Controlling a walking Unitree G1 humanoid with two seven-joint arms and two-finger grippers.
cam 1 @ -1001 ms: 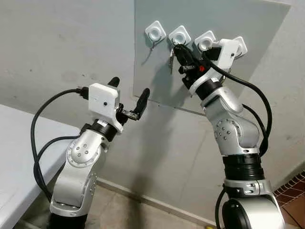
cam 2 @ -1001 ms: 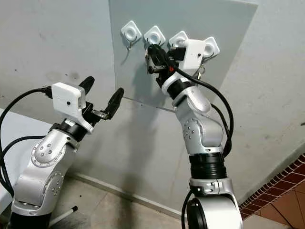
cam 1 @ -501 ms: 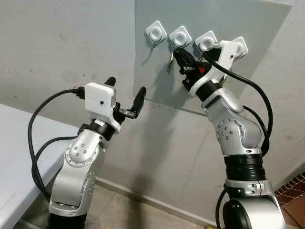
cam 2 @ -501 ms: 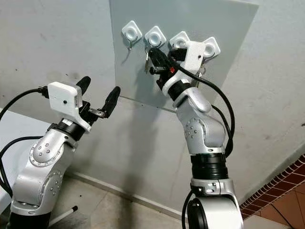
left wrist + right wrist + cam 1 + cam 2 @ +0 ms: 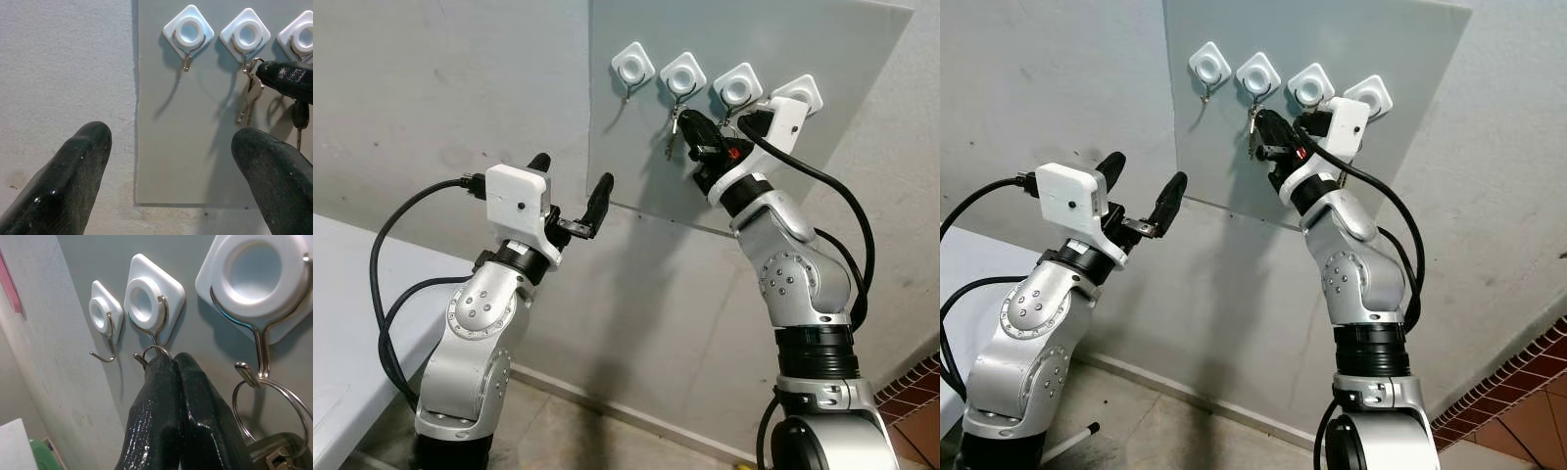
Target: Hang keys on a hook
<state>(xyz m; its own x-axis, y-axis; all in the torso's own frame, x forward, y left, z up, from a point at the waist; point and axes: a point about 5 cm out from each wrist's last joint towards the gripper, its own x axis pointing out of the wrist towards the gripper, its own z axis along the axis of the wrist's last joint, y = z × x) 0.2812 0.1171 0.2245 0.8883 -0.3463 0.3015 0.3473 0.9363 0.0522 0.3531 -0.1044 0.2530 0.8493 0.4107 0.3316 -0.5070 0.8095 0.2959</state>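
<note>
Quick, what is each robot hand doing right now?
Left end effector: open, holding nothing.
Right end effector: closed on the key ring at the second hook.

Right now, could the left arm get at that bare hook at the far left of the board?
Probably yes. The left gripper is open and holds nothing, and the leftmost hook lies straight ahead of its fingers with only bare wall board between.

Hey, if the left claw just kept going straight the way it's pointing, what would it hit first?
Probably the grey board on the wall, below the leftmost empty hook. The left claw is open and aimed at its lower left part, near its edge; the keys hang off to one side. Depth is hard to judge.
</note>
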